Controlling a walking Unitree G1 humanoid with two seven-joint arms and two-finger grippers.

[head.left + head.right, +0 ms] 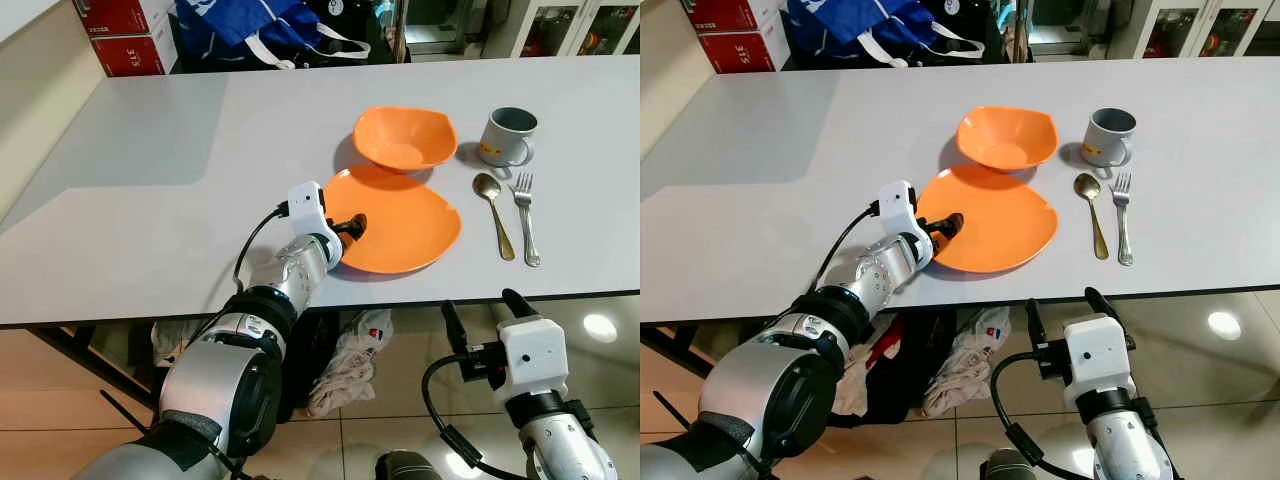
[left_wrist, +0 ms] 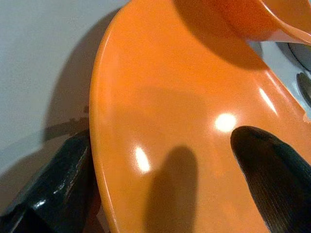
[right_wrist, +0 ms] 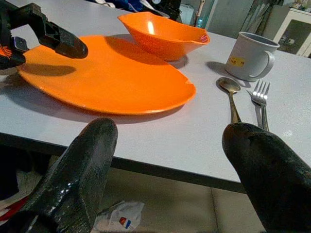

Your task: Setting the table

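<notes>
The left arm reached forward over the near edge of the counter, and the left gripper had its jaws open astride the near-left rim of the orange plate — one black finger hovered above the plate's upper face, the other sat under its edge. The plate lay on the counter close to the near edge, flat as far as the wrist view showed. The right arm was held in front of the counter and above the level of its top; the right gripper pointed toward the counter with its jaws spread wide and nothing between them.

The plate held nothing. Just behind it, touching or overlapping its far rim, stood an orange bowl — also without contents. To the right of the bowl was a grey mug with a yellow label; whether it held anything could not be told. Beside the plate on its right lay a spoon and a fork, side by side. Under the counter, crumpled cloth and bags lay on the floor. Beyond the far edge were a blue bag and red boxes.
</notes>
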